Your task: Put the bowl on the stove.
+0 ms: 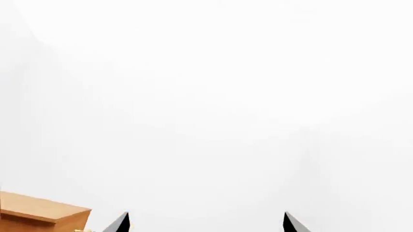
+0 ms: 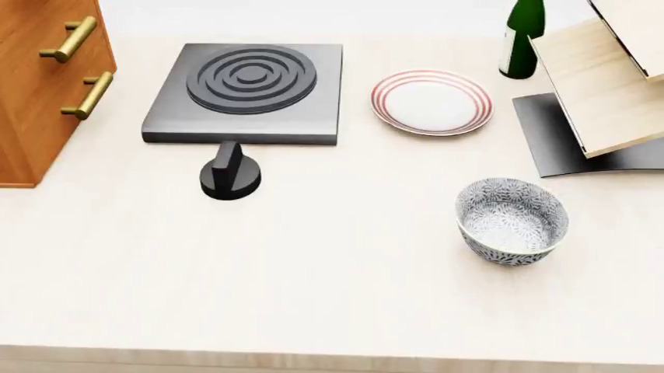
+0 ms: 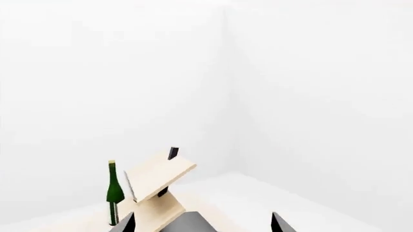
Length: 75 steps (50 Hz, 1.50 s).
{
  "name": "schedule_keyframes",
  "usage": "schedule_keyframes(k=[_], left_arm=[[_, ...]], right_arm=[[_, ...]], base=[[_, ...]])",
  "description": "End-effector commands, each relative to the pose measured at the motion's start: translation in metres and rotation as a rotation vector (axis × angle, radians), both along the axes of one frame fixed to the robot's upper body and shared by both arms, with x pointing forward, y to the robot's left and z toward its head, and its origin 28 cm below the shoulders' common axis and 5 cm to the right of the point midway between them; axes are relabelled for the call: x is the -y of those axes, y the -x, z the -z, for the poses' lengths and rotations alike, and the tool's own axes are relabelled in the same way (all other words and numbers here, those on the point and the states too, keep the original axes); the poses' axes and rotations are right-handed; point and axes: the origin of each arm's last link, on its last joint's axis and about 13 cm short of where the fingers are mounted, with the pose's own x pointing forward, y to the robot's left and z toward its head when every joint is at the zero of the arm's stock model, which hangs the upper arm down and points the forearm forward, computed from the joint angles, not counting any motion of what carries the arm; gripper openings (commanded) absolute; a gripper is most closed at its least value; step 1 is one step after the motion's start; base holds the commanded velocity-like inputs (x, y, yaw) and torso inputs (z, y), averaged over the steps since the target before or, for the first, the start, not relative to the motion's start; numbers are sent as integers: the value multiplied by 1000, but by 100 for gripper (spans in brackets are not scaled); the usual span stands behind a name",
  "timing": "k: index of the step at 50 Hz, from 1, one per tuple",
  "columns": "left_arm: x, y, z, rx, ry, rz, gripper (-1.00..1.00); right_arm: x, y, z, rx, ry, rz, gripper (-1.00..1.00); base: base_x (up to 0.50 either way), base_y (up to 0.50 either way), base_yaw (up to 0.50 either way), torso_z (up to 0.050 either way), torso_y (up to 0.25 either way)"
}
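The bowl (image 2: pixel 512 221) sits upright on the counter (image 2: pixel 332 287), well apart from the stove (image 2: pixel 249 93) — open counter between. Both grippers — left (image 1: pixel 206 223), right (image 3: pixel 203 223) — show only cropped fingertips, spread apart, holding nothing.

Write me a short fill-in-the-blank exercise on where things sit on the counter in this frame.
1. The deep speckled white-grey bowl stands on the counter, not on the ____.
2. The small black round knob sits in front of the flat dark grey metal stove, whose ringed burner is ____.
3. The flat white plate has ____ rim rings.
4. The tall glass bottle is ____.

Missing words: stove; empty; red; green
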Motion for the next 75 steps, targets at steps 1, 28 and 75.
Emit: schedule_keyframes(k=[1,28,75], left_arm=[[-4,19,-12,158,25,120,100],[-4,13,-13,133,78,71,100],[-1,14,-12,142,75,101,100]], right_arm=[[7,24,6,18,-27,65,100],[-6,9,3,-12,24,4,100],[-7,8,11,-73,25,-27,100]], base=[[0,0,0,0,0],[0,457,0,0,0],[176,134,0,0,0]])
